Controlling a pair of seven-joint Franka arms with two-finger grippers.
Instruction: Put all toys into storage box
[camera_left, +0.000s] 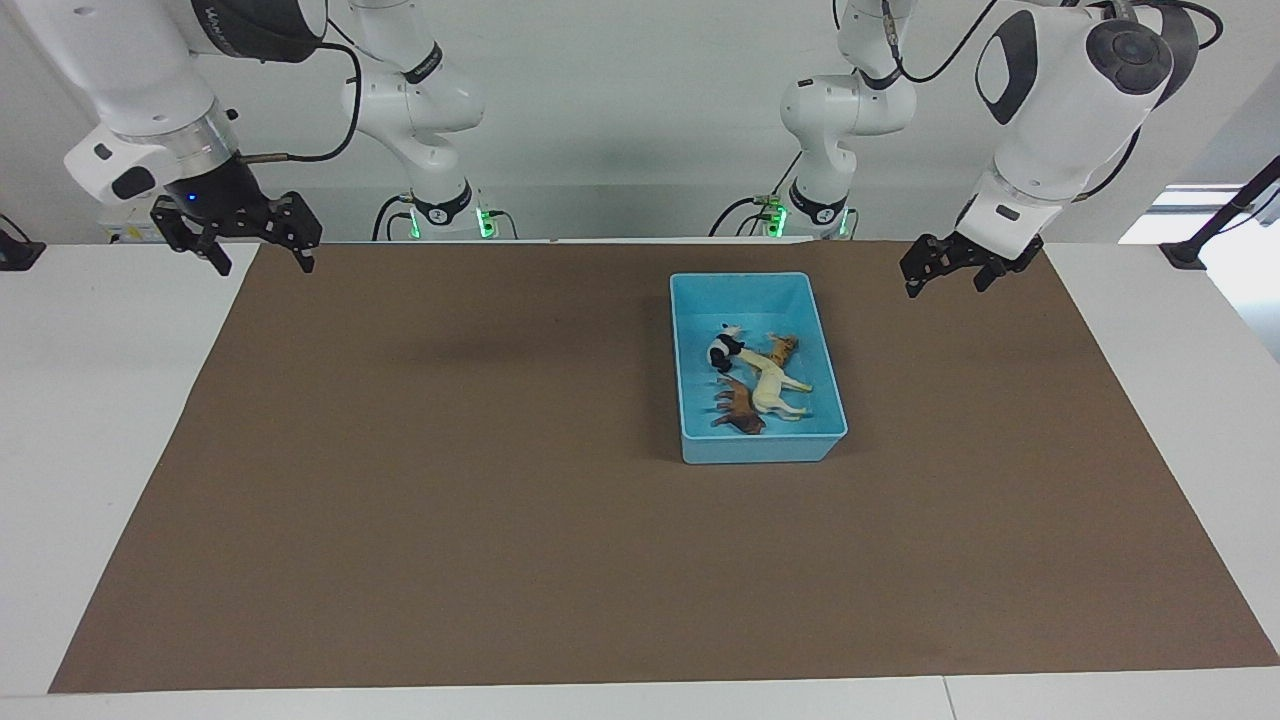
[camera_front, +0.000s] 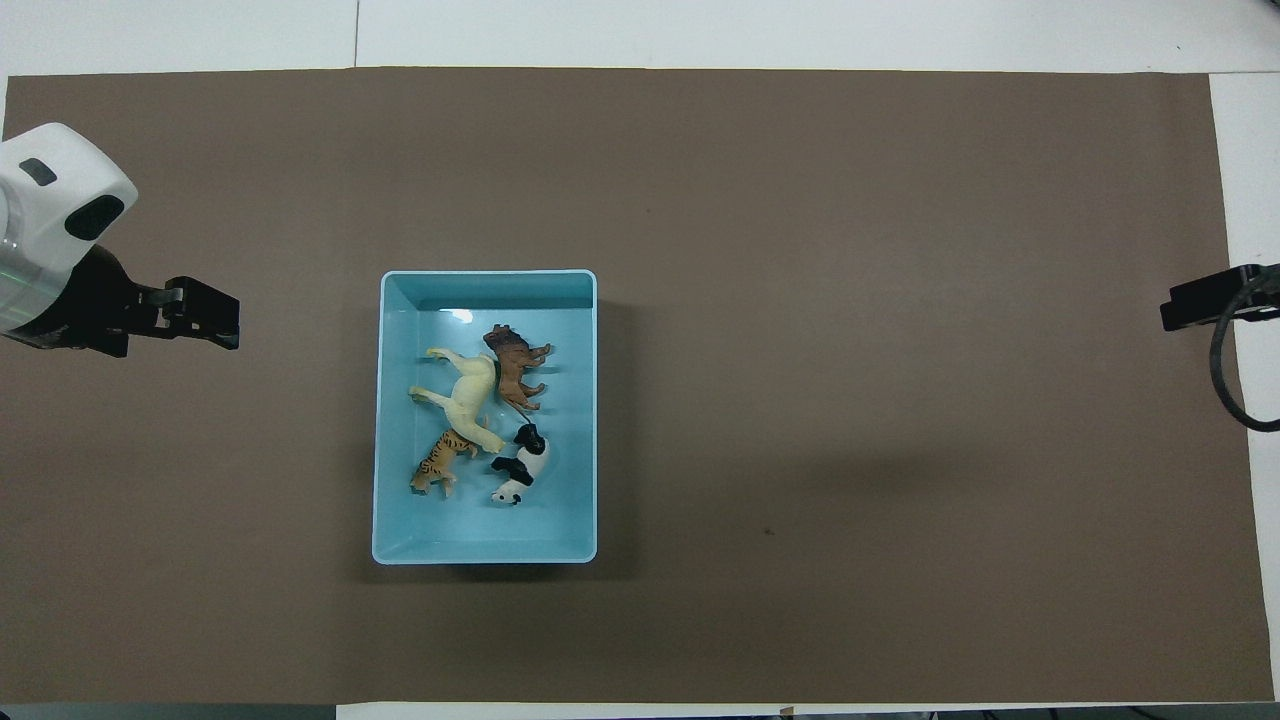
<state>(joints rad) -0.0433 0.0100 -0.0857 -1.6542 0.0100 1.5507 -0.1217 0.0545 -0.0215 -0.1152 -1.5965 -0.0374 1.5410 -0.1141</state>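
— Since all four small glossy plastic animal figurines (camera_front: 485, 420) lie inside the light blue low-walled plastic bin (camera_front: 386, 420), left of centre seen from overhead, what could go wrong?

— Little. Left claw (camera_left: 944, 272) and right claw (camera_left: 246, 236), both wide and empty, hang at the upper corners; only a careless sweep might nudge that slick bin along the matte brown counter (camera_left: 500, 520).

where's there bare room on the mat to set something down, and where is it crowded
Bare brown mat runs from the storage box to the right arm's end, and a narrower strip on its other flank. Inside the box it is crowded: horse, lion, tiger and panda bunch mid-floor. Left pincer and right pincer hang open over the mat's corners.
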